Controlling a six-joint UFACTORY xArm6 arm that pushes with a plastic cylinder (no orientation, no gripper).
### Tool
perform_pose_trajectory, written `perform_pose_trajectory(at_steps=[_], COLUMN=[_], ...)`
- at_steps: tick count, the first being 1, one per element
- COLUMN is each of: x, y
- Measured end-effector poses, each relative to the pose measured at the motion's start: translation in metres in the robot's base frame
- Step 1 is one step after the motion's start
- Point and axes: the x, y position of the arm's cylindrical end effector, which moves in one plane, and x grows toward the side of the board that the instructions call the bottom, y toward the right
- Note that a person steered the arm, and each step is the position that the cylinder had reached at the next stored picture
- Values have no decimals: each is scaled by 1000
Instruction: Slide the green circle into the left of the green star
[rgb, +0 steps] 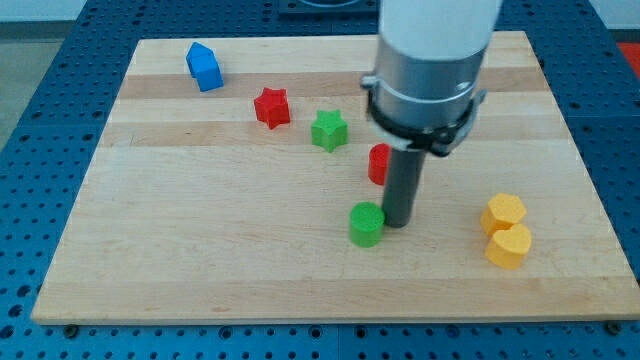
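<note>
The green circle (366, 224) lies on the wooden board (200, 250), a little below the middle. My tip (396, 222) stands right beside it, on its right side, touching or nearly touching. The green star (328, 131) lies higher up, above and slightly left of the circle, well apart from it.
A red star (271, 107) lies left of the green star. A blue block (204, 67) sits near the top left. A red block (378, 164) is partly hidden behind the rod. Two yellow blocks (503, 212) (509, 246) sit at the right, one below the other.
</note>
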Motion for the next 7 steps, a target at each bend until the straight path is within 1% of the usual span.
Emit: perform_pose_trajectory(at_steps=[2,3,4,7], x=[64,82,76,-1], y=[-48,-77,-84,-64])
